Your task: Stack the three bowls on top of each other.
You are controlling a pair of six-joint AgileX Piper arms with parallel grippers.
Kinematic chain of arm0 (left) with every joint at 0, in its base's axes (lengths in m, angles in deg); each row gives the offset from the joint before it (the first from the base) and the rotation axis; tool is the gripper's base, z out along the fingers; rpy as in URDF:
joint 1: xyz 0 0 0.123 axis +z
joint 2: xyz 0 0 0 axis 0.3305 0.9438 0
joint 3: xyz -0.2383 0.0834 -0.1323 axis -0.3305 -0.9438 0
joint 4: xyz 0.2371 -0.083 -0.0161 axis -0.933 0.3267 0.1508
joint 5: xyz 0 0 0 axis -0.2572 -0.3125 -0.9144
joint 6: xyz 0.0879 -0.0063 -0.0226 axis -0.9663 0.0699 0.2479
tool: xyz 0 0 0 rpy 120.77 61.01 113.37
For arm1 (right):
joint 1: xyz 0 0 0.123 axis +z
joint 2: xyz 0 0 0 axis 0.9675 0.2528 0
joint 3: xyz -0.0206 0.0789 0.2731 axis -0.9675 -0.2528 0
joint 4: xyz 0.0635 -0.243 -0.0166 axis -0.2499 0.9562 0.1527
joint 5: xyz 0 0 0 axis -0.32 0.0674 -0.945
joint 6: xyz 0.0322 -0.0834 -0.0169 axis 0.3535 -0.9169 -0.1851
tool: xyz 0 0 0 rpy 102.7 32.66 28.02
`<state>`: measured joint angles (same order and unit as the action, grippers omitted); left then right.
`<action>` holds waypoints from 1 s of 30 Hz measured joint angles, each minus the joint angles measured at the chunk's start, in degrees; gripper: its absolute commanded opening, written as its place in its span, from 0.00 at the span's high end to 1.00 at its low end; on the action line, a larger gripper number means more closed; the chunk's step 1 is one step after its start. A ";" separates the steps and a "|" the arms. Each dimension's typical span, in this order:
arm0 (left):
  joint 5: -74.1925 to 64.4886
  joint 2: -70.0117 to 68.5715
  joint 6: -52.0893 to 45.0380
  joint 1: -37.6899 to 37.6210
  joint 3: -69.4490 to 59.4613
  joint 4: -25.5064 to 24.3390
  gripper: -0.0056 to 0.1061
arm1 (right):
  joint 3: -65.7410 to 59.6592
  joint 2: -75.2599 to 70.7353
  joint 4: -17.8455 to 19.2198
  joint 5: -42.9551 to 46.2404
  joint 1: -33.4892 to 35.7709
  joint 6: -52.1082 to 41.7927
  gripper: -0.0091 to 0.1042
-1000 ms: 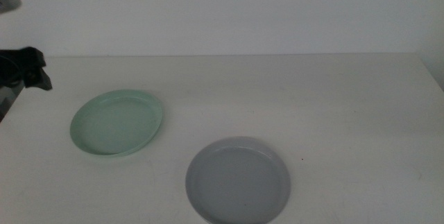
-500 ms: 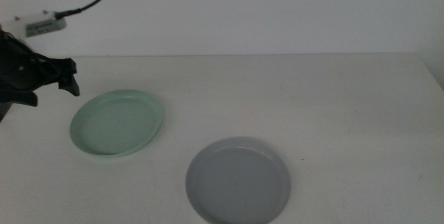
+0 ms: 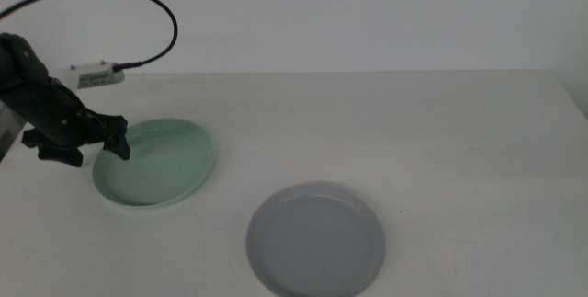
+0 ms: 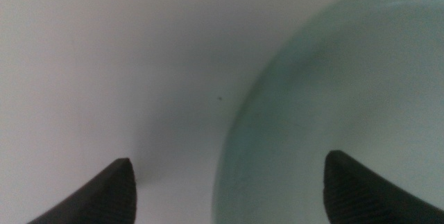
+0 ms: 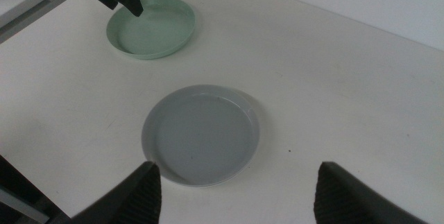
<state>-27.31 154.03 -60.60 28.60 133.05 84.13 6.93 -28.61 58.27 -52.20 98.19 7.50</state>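
The pale mint green bowl [image 3: 156,162] sits on the white table at the left. My left gripper [image 3: 96,153] is open at its left rim, one jaw over the bowl's inside and one outside. The left wrist view shows the rim [image 4: 239,134] between the wide-apart jaws of the left gripper [image 4: 229,193]. The grey bowl [image 3: 315,239] sits at the front centre, apart from the mint one. My right gripper [image 5: 236,200] is open and empty, high above the table's front, out of the middle view. The right wrist view shows the grey bowl [image 5: 201,134], the mint bowl [image 5: 151,26] and the left gripper [image 5: 121,1]. The white bowl is out of view.
A black cable with a white connector [image 3: 96,74] arcs above the left arm. The table's far edge [image 3: 367,73] meets a plain white wall. The table's right edge [image 3: 574,95] shows at the far right.
The left arm has come in from the left and lowered; its open gripper now stands at the mint bowl's left rim. The bowls have not moved.
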 measured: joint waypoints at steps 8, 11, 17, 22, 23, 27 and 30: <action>1.79 1.79 -0.22 0.00 0.71 0.48 0.70 | 0.00 0.00 0.00 -0.25 0.00 0.00 0.42; 1.97 1.91 -0.22 0.05 0.78 0.90 0.94 | 0.00 0.00 0.00 -0.39 0.00 0.00 0.42; -1.19 -0.53 -0.22 0.12 0.55 1.87 0.95 | 0.00 0.00 0.00 -0.39 0.00 0.00 0.42; -4.52 -8.18 -0.17 -0.03 -1.48 1.91 0.95 | 0.00 0.00 0.00 -0.39 0.00 0.00 0.42; -4.96 -10.37 -0.17 -0.35 -2.81 2.21 0.95 | 0.00 0.00 0.00 -0.39 0.00 0.00 0.42; -5.25 -19.26 -0.17 -3.80 -10.00 3.18 0.95 | 0.00 0.00 0.00 -0.39 0.00 0.00 0.42; -5.19 -24.04 0.17 -8.59 -14.27 3.60 0.95 | 0.00 0.00 0.00 -0.39 0.00 0.00 0.42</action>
<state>-32.50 129.99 -60.43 20.01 118.77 87.73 6.93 -28.61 58.27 -52.59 98.19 7.50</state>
